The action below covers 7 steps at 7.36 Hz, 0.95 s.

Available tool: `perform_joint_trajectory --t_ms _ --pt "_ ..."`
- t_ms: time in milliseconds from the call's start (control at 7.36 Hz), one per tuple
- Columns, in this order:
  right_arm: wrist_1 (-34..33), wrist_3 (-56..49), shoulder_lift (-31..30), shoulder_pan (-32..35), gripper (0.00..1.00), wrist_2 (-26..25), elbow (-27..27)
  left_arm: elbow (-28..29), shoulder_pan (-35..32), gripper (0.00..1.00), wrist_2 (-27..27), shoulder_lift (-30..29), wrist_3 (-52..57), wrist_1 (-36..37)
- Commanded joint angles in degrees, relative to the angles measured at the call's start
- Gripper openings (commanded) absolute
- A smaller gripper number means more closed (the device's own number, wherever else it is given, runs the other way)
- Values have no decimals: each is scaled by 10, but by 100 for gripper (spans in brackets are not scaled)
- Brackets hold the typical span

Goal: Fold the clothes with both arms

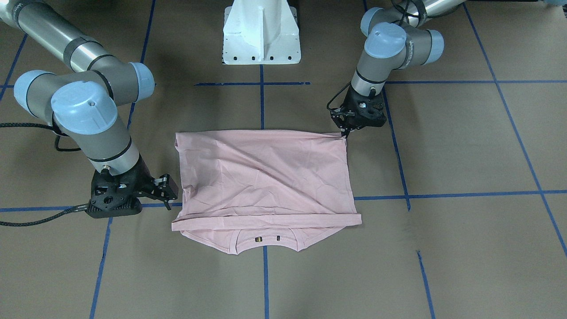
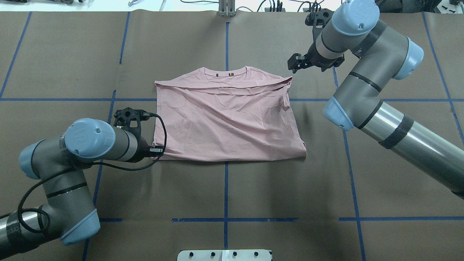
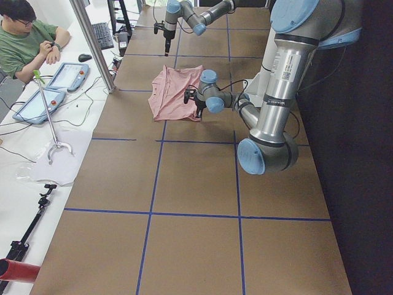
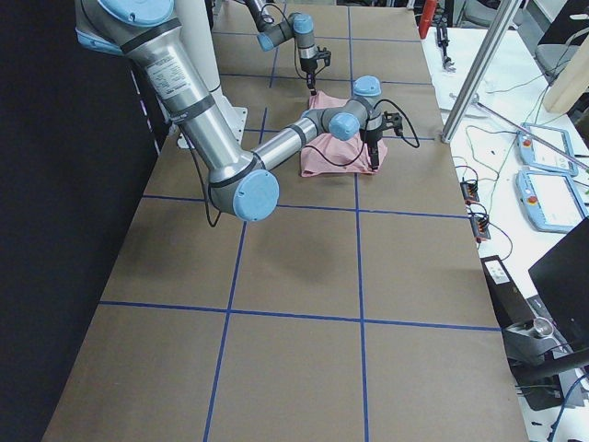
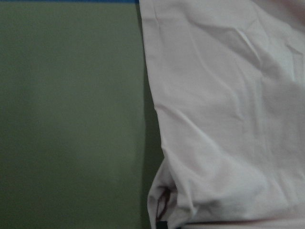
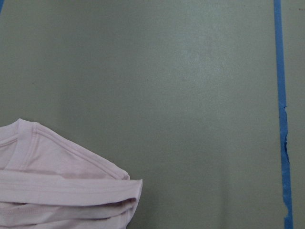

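Observation:
The pale pink T-shirt (image 1: 266,177) (image 2: 224,119) lies flat on the brown table, plain side up, with one layer folded across and its collar (image 2: 224,73) on the side far from the robot. My left gripper (image 1: 345,132) (image 2: 156,150) is down at the shirt's near-left corner, shut on the fabric; creases run toward it. In the left wrist view the shirt (image 5: 228,119) bunches at the bottom edge. My right gripper (image 1: 168,192) (image 2: 293,63) hovers open just off the far-right corner, touching nothing. The right wrist view shows that folded corner (image 6: 57,191) at lower left.
The white pedestal (image 1: 261,35) stands at the robot's side of the table. Blue tape lines (image 2: 226,188) cross the brown surface. A person (image 3: 24,37) sits at a side desk with pendants (image 3: 67,75) beyond the table's edge.

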Motion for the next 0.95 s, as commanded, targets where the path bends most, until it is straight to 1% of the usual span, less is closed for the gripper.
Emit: perform_joint_trajectory --t_ms 0,136,272,408,544,680,815 --pt "0 1 -1 0 100 -2 -1 65 -92 0 -2 -8 116 -5" --pt "0 2 -2 0 100 -2 -2 121 -142 0 -2 -36 163 -23" --pt "-1 3 -2 0 100 -3 -3 226 -183 0 -1 -89 196 -69" --pt "0 2 -2 1 100 -3 -3 344 -208 0 2 -151 212 -133" --pt "0 2 -2 2 100 -3 -3 424 -225 0 10 -204 228 -162" --pt "0 2 -2 3 100 -3 -3 469 -232 0 27 -242 235 -164" --pt "0 3 -3 4 100 -3 -3 484 -233 0 30 -244 237 -180"
